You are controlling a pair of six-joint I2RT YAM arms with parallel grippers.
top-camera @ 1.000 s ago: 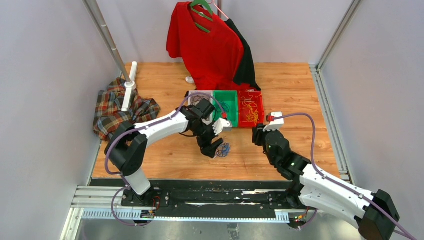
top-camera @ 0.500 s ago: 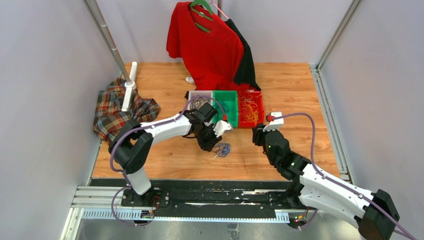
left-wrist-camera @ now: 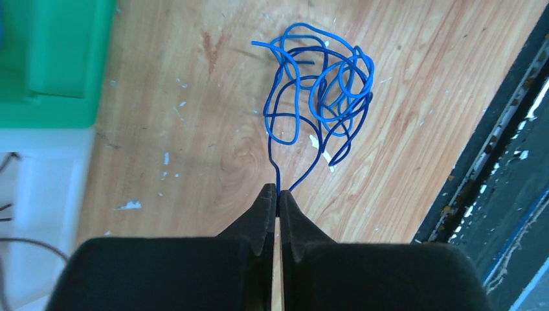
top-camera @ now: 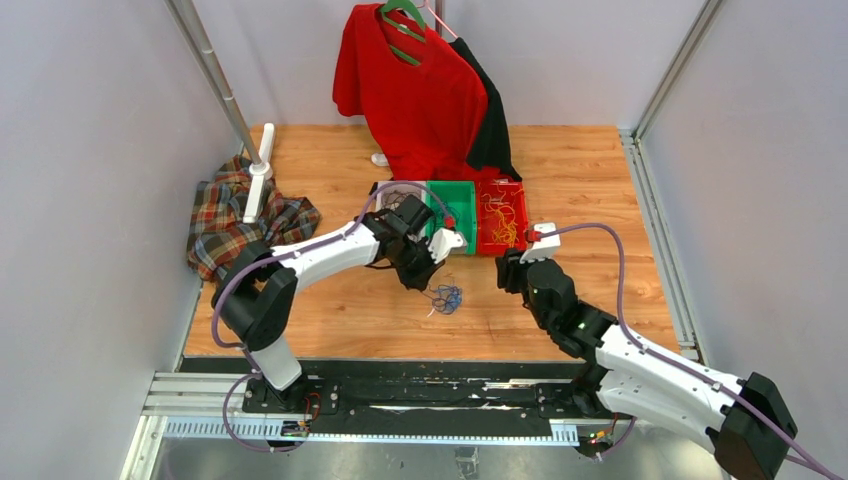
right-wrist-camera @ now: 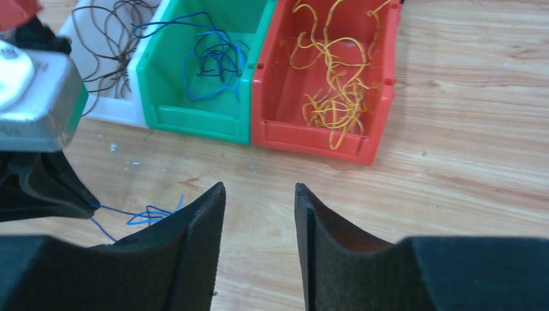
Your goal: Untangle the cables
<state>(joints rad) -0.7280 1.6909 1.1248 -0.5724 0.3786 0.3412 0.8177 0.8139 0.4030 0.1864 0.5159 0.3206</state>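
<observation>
Your left gripper (left-wrist-camera: 277, 194) has its black fingers pressed together on the small tangle of thin blue wires (left-wrist-camera: 322, 97); two strands run out of the knot into the pinch, so you hold it at its edge, most likely so that a pull draws a length free rather than dragging the whole knot. The loops sit on the pale wooden table (top-camera: 600, 170), though whether they rest fully on it cannot be told. Your right gripper (right-wrist-camera: 259, 194) hangs low over the boards with its fingers spread and nothing between them, facing the tangle; it looks placed to take the far side and pull against your left. Beyond stand three bins side by side: a white plastic bin (right-wrist-camera: 110, 111) with dark wires (right-wrist-camera: 116, 32), a green plastic bin (right-wrist-camera: 194, 120) with loose blue wires (right-wrist-camera: 213, 61), and a red plastic bin (right-wrist-camera: 311, 139) with yellow wires (right-wrist-camera: 333, 103); sorted by colour, so the freed strands probably belong in the green one.
</observation>
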